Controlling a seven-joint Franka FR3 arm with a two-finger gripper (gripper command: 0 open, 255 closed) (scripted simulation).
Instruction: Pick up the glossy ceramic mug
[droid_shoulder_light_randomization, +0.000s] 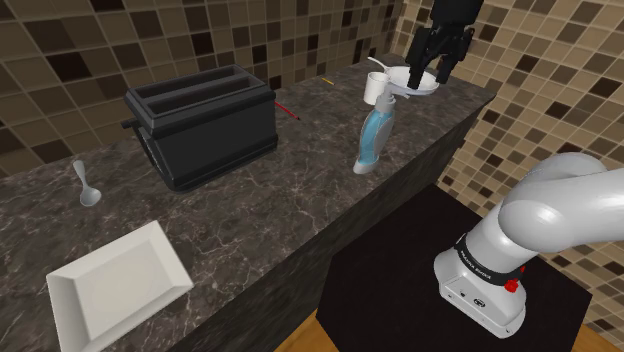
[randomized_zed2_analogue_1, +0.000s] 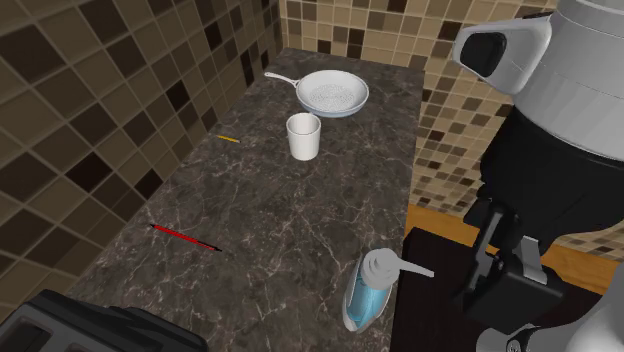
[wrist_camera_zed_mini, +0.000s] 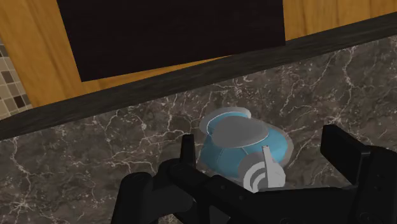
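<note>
A plain white mug (droid_shoulder_light_randomization: 376, 88) (randomized_zed2_analogue_1: 304, 135) stands upright on the dark marble counter (droid_shoulder_light_randomization: 250, 215), beside a pale frying pan (droid_shoulder_light_randomization: 415, 80) (randomized_zed2_analogue_1: 333, 93). My black gripper (droid_shoulder_light_randomization: 432, 70) (randomized_zed2_analogue_1: 500, 272) (wrist_camera_zed_mini: 262, 141) hangs high over the counter's front edge, open, with nothing between its fingers. In the wrist view it looks straight down on a blue spray bottle (wrist_camera_zed_mini: 245, 149) with a grey trigger head. That bottle (droid_shoulder_light_randomization: 373, 140) (randomized_zed2_analogue_1: 368, 292) stands between the mug and the stand. The mug is well apart from the gripper.
A black toaster (droid_shoulder_light_randomization: 205, 125) (randomized_zed2_analogue_1: 80, 325) sits mid-counter. A red pencil (randomized_zed2_analogue_1: 185, 237) and a short yellow one (randomized_zed2_analogue_1: 228, 138) lie near the tiled wall. A spoon (droid_shoulder_light_randomization: 86, 185) and a white square plate (droid_shoulder_light_randomization: 115, 285) lie at the shoulder view's left.
</note>
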